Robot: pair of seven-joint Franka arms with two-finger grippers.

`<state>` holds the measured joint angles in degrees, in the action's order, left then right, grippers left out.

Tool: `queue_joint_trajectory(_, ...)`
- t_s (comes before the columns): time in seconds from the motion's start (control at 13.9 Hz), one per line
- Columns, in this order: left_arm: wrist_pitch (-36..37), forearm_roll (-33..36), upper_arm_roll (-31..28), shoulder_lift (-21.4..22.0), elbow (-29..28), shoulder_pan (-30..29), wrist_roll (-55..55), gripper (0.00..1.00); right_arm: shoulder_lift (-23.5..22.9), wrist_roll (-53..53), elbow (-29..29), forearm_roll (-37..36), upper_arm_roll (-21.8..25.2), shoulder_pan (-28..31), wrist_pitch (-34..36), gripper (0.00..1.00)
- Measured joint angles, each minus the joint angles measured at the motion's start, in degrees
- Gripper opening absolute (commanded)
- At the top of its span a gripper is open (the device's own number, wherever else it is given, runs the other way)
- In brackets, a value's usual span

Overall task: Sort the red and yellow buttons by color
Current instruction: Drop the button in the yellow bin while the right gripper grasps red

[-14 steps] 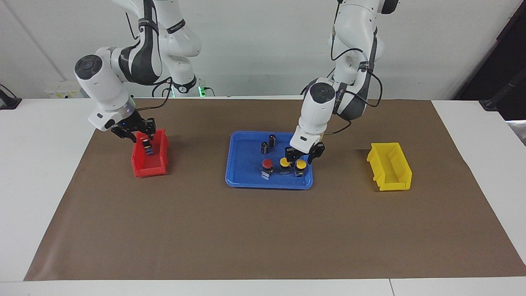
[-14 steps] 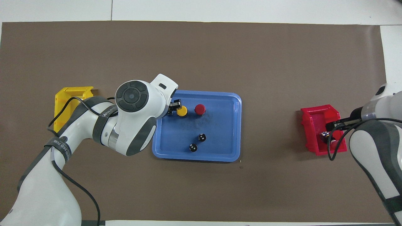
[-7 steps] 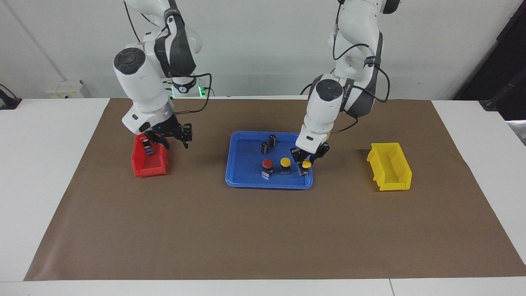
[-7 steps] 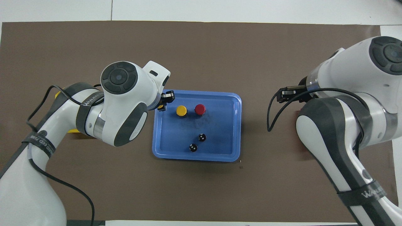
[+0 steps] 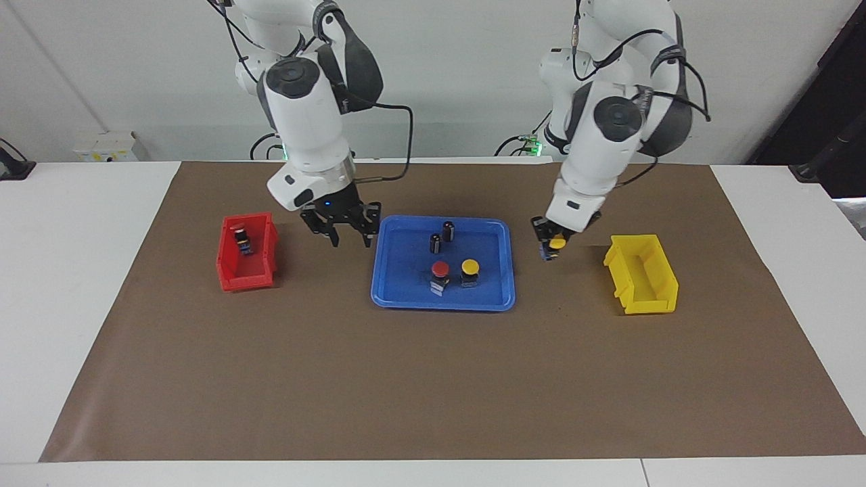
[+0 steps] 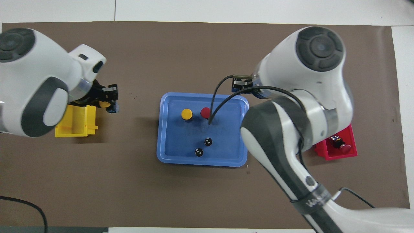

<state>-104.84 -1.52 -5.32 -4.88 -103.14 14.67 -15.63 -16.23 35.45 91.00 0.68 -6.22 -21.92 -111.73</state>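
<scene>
My left gripper (image 5: 553, 247) is shut on a yellow button (image 5: 557, 243) and holds it up over the brown mat between the blue tray (image 5: 406, 301) and the yellow bin (image 5: 641, 274). In the overhead view, this gripper (image 6: 109, 104) and the button (image 6: 104, 104) sit at the yellow bin's (image 6: 76, 121) edge. My right gripper (image 5: 350, 240) is open and empty, over the mat between the red bin (image 5: 247, 277) and the tray. One red button (image 5: 440, 270) and one yellow button (image 5: 469, 268) stand in the tray. Another red button (image 5: 240, 237) lies in the red bin.
Two dark cylinders (image 5: 436, 242) (image 5: 448, 230) without coloured caps stand in the tray, nearer to the robots than the buttons. A brown mat (image 5: 433, 385) covers the table. The right arm's bulk hides part of the red bin (image 6: 336, 153) in the overhead view.
My left gripper lifted a yellow button out of the tray and carried it toward the yellow bin. My right gripper let go of a red button in the red bin and moved toward the tray.
</scene>
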Motion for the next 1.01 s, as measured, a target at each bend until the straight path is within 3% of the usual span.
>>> queue_joint_trajectory(0.14, -0.3, 0.0, -0.2, 0.8, -0.2, -7.3, 8.4, 0.01, -4.6, 4.4, -1.1, -1.7, 0.0, -3.7, -4.0, 0.63)
queue_joint_trajectory(0.29, -3.0, 0.0, -0.2, 1.2, -2.1, -10.0, 11.6, 0.01, -7.0, 6.1, -1.3, -2.1, 0.0, -5.7, -5.9, 0.63)
queue_joint_trajectory(0.5, -9.1, 0.0, 0.4, 1.9, -7.9, -9.9, 11.7, 0.01, -8.3, 6.7, -1.2, -2.2, 0.1, -7.1, -6.8, 0.63)
queue_joint_trajectory(1.01, -15.8, 0.0, 0.5, 2.3, -17.3, -10.2, 12.3, 0.01, -9.3, 6.7, 3.2, -2.9, 0.1, -7.7, -12.4, 0.64)
